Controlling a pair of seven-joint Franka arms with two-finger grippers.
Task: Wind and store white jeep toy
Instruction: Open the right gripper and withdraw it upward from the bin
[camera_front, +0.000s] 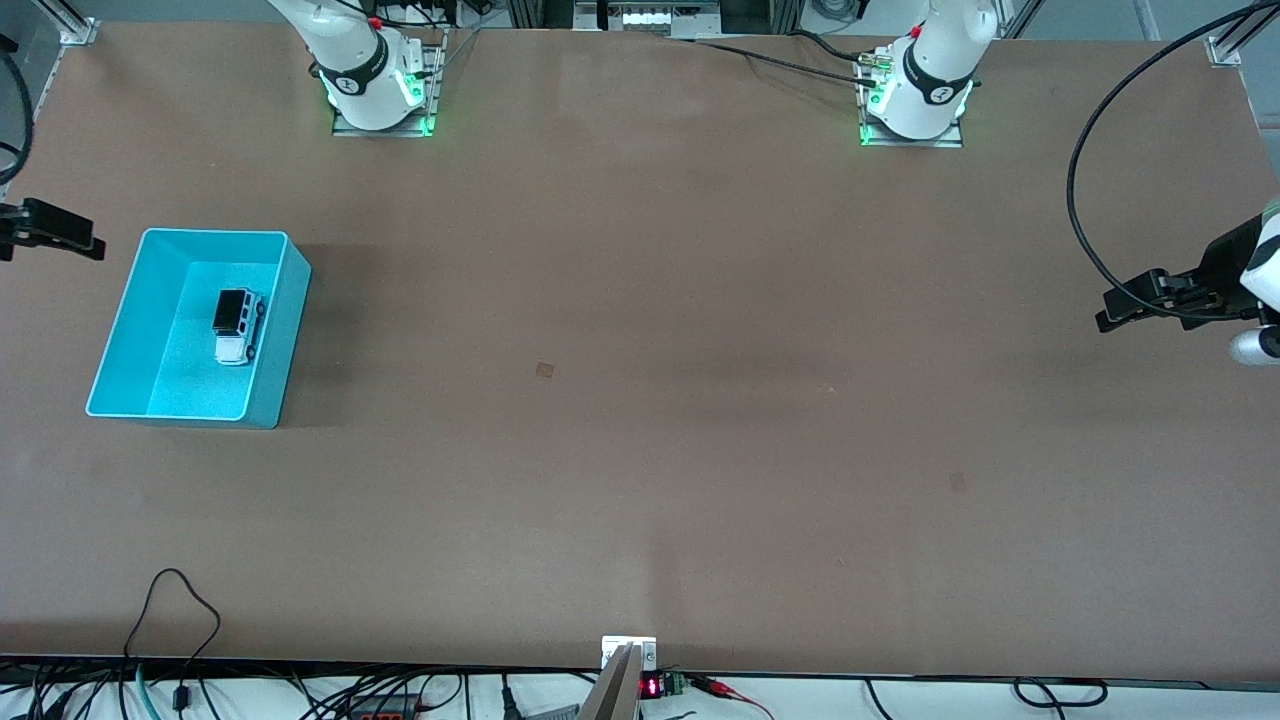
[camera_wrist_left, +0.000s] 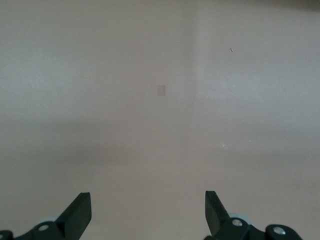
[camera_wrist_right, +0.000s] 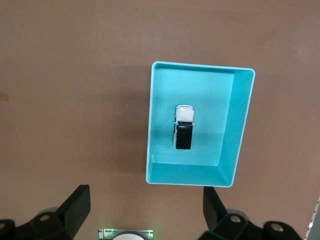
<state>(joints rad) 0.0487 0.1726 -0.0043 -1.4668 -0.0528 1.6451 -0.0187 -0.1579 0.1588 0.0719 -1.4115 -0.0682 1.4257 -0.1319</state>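
Observation:
The white jeep toy (camera_front: 237, 327) with its black rear section lies inside the teal bin (camera_front: 287, 330), toward the right arm's end of the table. It also shows in the right wrist view (camera_wrist_right: 184, 127), on the floor of the bin (camera_wrist_right: 190, 175). My right gripper (camera_front: 85, 240) is up in the air beside the bin at the table's end; its fingers (camera_wrist_right: 146, 205) are open and empty. My left gripper (camera_front: 1110, 318) hangs over the table's other end, open and empty (camera_wrist_left: 148, 210), over bare table.
The brown table (camera_front: 640, 450) carries a small square mark (camera_front: 544, 370), which also shows in the left wrist view (camera_wrist_left: 161, 90). Cables (camera_front: 180, 620) run along the table's front edge. The right arm's base (camera_wrist_right: 125, 234) shows in the right wrist view.

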